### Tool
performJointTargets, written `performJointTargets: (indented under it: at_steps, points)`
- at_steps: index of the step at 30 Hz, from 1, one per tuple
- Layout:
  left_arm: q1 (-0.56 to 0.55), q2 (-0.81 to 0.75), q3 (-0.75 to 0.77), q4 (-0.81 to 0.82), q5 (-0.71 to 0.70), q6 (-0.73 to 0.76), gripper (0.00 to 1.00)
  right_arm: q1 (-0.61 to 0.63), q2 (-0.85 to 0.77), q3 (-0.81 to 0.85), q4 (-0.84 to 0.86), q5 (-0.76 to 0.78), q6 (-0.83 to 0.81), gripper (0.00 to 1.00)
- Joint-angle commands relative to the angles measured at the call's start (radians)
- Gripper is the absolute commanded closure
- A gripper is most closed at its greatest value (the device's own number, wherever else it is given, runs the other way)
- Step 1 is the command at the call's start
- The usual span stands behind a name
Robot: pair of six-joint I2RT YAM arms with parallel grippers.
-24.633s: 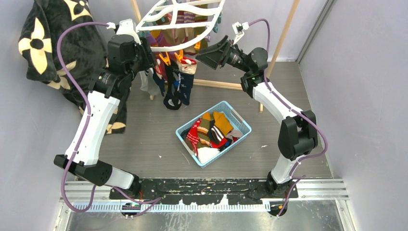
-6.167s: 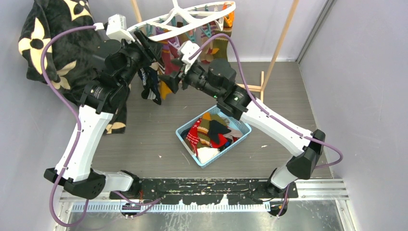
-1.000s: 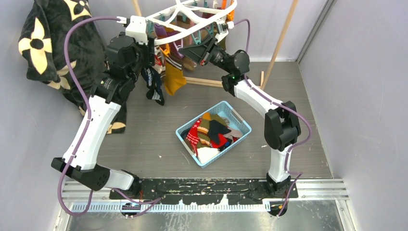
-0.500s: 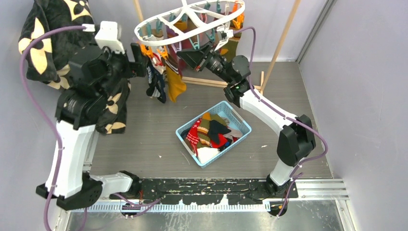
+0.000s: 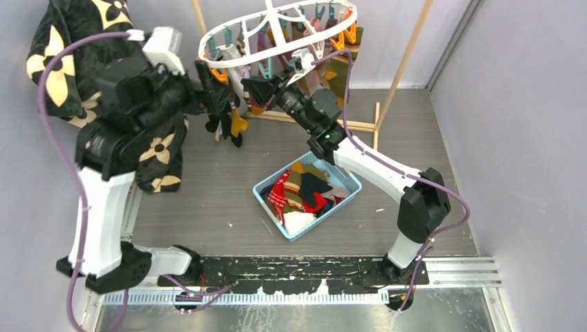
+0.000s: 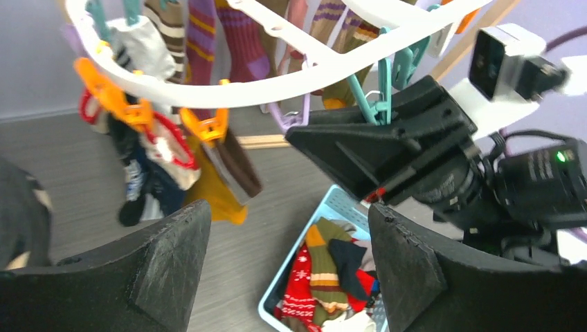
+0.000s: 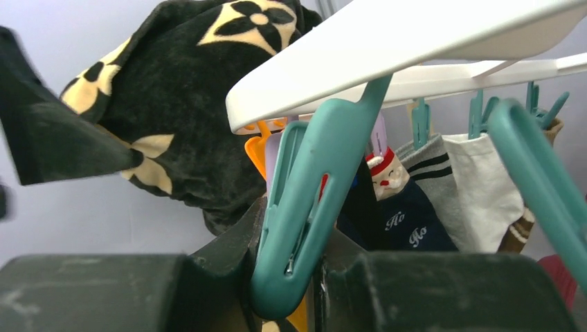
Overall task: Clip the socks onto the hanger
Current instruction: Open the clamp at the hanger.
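The hanger [image 5: 203, 48] is a white oval ring with teal, orange and pink clips, hanging at the top centre. Several socks [image 5: 228, 124] dangle from its left side, among them a mustard one [image 6: 214, 194]. More socks [image 5: 304, 190] lie heaped in the basket. My right gripper [image 5: 257, 88] reaches up under the ring's near edge and is shut on a teal clip [image 7: 304, 200] that hangs from the rim [image 7: 415, 41]. My left gripper [image 6: 291, 270] stands open and holds nothing, left of the ring [image 6: 263, 77] and apart from it, facing the right gripper [image 6: 360, 152].
A light blue lattice basket [image 5: 348, 174] sits on the grey floor below the right arm. A black plush blanket with cream flowers [image 5: 69, 55] hangs at the back left behind the left arm. Wooden rack poles [image 5: 405, 48] slant up at the back right.
My left gripper has opened and moved up. The right gripper has moved left and closed on the teal clip.
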Motion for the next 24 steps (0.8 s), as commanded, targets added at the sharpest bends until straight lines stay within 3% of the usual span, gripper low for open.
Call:
performJointTargets:
  at_steps: [1,7,18,24]
  points:
    - [-0.017,0.097,0.055,0.043,0.076,-0.086,0.18,0.04,-0.035,0.072,0.06,0.132,-0.13,0.99]
    - [-0.024,0.131,0.053,0.157,0.038,-0.121,0.23,0.079,-0.019,0.091,0.065,0.198,-0.158,0.99]
    - [-0.025,0.113,-0.029,0.338,-0.051,-0.178,0.38,0.098,-0.008,0.099,0.058,0.193,-0.162,0.99]
    - [-0.024,0.11,-0.061,0.374,-0.084,-0.215,0.41,0.101,-0.007,0.1,0.059,0.185,-0.153,0.99]
